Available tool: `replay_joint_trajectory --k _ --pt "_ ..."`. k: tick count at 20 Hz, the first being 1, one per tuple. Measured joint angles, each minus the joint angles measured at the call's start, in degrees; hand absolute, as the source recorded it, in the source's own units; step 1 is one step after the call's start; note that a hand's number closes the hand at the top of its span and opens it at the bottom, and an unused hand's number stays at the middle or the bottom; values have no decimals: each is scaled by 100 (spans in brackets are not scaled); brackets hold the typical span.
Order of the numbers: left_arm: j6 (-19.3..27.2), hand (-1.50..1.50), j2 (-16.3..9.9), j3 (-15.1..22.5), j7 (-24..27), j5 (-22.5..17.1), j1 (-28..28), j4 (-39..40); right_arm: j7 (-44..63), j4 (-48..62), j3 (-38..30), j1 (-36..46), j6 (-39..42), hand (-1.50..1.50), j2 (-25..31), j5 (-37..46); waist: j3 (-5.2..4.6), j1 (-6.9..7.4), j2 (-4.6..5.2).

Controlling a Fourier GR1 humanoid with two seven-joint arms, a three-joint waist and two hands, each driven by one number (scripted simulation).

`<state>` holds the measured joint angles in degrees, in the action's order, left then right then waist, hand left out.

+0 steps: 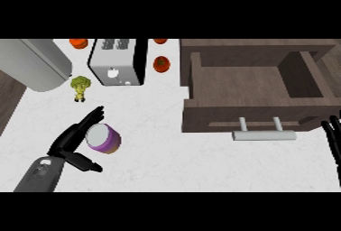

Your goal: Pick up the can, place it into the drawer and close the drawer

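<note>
A purple can [104,138] with a white top and an orange base stands upright on the white counter [166,158] at the lower left. My left hand [72,140] is just left of the can, with a gap between palm and can, its fingers straight along the can and its thumb spread below, not curled round it. The brown drawer [253,85] stands open at the upper right, its inside empty, with a grey handle [263,134] on its front. My right hand [332,140] shows at the right edge, fingers up, resting open.
A silver toaster [117,62] stands at the back. A broccoli [80,86] lies left of it, beside a large grey rounded appliance [36,63]. Red tomatoes [161,64] sit near the drawer's left wall and along the back edge.
</note>
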<state>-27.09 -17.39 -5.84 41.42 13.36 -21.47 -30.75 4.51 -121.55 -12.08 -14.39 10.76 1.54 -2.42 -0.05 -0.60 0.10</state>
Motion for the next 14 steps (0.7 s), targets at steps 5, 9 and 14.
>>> replay_joint_trajectory --k 5,9,14 --pt "16 -150 94 34 -104 -50 -87 -25 -22 18 -36 10 3 -150 -7 -33 2 16 -6" --pt "116 -150 198 50 -32 -20 -272 246 41 -131 23 -118 -22 -150 -56 -22 2 0 -1" --pt "148 -150 275 57 13 2 -535 536 -144 72 -74 -56 38 -150 -49 -64 6 0 -2"
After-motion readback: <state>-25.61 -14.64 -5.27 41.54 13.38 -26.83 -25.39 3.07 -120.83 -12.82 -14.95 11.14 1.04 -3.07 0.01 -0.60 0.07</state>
